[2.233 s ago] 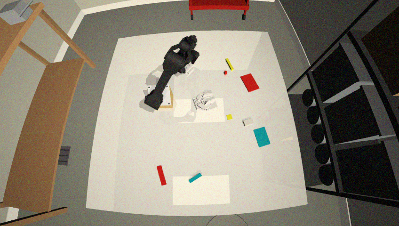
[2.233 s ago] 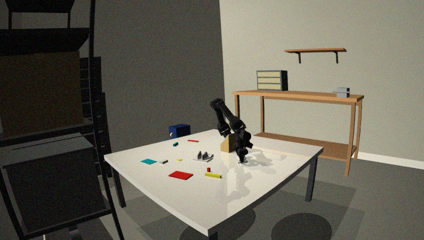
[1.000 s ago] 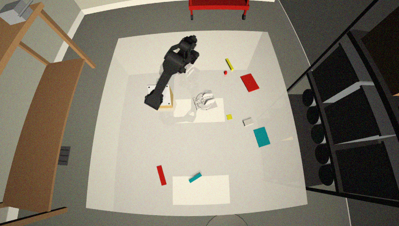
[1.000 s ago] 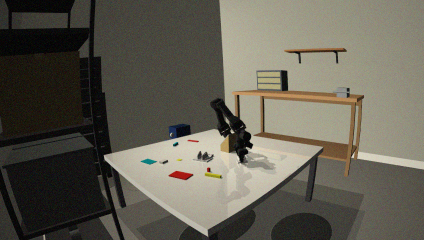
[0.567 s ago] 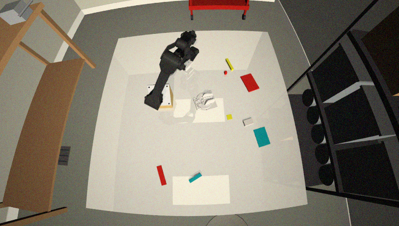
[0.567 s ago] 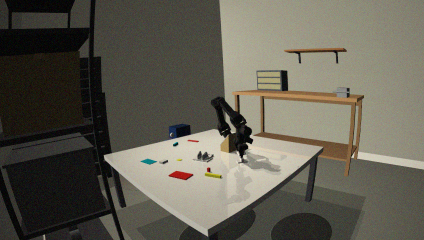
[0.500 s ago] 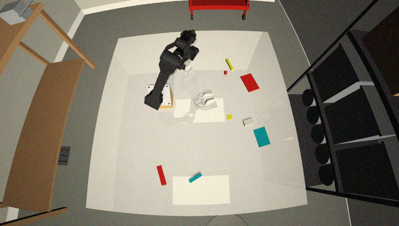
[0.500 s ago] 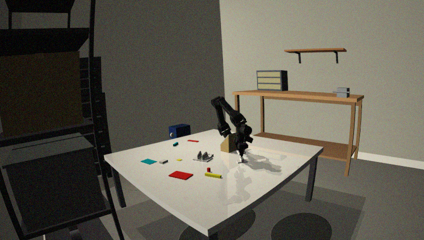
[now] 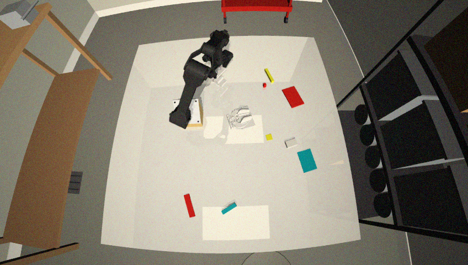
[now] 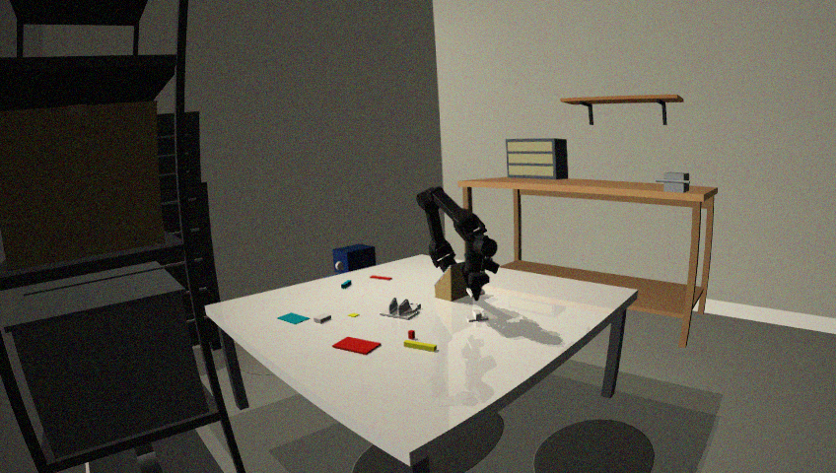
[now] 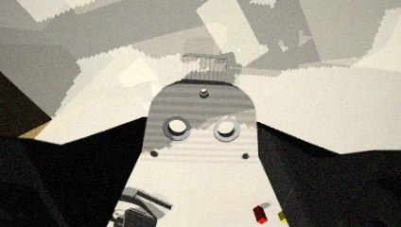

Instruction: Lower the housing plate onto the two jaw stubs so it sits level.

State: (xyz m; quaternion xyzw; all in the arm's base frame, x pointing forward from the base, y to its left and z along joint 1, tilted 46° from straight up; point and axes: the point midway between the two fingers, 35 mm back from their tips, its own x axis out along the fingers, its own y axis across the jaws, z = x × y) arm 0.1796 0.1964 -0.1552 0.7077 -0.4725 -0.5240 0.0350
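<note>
My gripper (image 10: 476,298) (image 11: 200,125) is shut on the pale housing plate (image 11: 203,182), which has a rounded far end and two round holes. It holds the plate above the table, beside the arm's base. A pale ribbed block (image 11: 205,70) (image 10: 479,316) stands on the table below and beyond the plate. The jaw assembly (image 9: 241,117) (image 10: 400,309) (image 11: 137,215) sits away from the gripper, with its two grey jaws side by side. The plate is apart from it. The pins and stubs are too small to make out.
Near the jaw assembly are a red cylinder (image 9: 264,85) (image 10: 411,334) (image 11: 260,215), a yellow bar (image 9: 269,75) (image 10: 420,346), a yellow square (image 9: 269,137), a white block (image 9: 291,142) and a red plate (image 9: 292,96) (image 10: 356,345). A teal plate (image 9: 307,160) lies farther off.
</note>
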